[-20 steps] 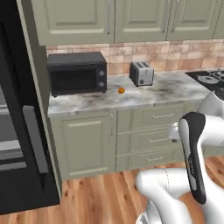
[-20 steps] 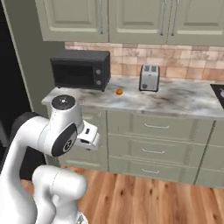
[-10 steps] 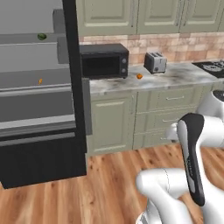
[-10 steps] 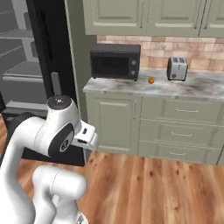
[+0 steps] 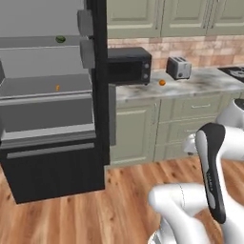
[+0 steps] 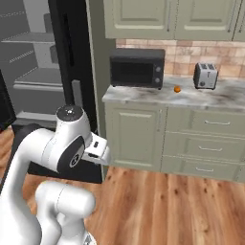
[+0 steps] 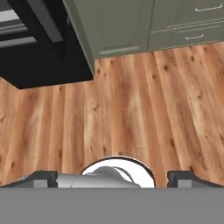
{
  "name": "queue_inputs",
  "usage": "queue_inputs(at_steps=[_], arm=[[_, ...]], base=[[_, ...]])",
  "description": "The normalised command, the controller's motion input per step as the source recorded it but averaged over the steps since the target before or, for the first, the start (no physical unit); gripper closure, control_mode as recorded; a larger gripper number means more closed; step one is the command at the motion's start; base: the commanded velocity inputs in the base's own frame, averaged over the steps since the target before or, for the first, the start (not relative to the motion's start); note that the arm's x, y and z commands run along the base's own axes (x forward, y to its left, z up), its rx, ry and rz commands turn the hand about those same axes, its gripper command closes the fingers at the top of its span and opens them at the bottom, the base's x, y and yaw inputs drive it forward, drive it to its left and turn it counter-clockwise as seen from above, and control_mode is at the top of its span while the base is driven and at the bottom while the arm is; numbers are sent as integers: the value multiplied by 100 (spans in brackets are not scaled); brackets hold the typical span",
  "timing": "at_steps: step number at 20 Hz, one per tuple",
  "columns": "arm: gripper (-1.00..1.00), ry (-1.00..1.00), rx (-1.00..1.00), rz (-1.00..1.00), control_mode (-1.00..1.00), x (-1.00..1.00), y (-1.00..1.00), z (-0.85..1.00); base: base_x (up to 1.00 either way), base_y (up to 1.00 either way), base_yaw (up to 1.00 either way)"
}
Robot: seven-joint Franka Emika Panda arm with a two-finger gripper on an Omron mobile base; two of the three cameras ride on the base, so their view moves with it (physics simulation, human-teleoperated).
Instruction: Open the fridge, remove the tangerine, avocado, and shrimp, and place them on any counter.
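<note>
The black fridge [image 5: 99,95] stands open at the left, its grey shelves in view; it also shows at the left of the right base view [image 6: 62,43] and as a black base in the hand view [image 7: 43,65]. The dark green avocado [image 5: 60,39] lies on an upper shelf. The tiny orange shrimp [image 5: 57,87] rests on a lower shelf. The tangerine [image 5: 162,82] [image 6: 177,89] sits on the marbled counter [image 5: 205,83] between microwave and toaster. My gripper [image 7: 114,178] is open and empty, tucked low over the wooden floor, well away from the fridge.
A black microwave [image 5: 128,66] [image 6: 137,68] and a silver toaster [image 5: 178,67] [image 6: 206,75] stand on the counter. A stove corner [image 5: 233,71] sits at the far right. Sage-green cabinets [image 7: 118,26] run below the counter, and the fridge's drawer [image 5: 52,167] is shut.
The whole picture has shifted: the base has turned left, bringing the open fridge into view. The tangerine stays on the counter. The arm keeps its tucked pose and the gripper stays open.
</note>
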Motion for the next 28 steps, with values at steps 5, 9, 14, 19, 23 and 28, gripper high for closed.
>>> queue_inputs(at_steps=[5, 9, 14, 19, 23, 28], arm=[[-100, 0, 0, 0, 100, 0, 0, 0], [-100, 0, 0, 0, 100, 0, 0, 0], [-100, 0, 0, 0, 100, 0, 0, 0], [-100, 0, 0, 0, 100, 0, 0, 0], [-100, 0, 0, 0, 100, 0, 0, 0], [-100, 0, 0, 0, 100, 0, 0, 0]], base=[[57, 100, -4], [69, 100, -2], [64, 100, -2], [44, 91, -1], [89, 41, 0], [100, -3, 0]])
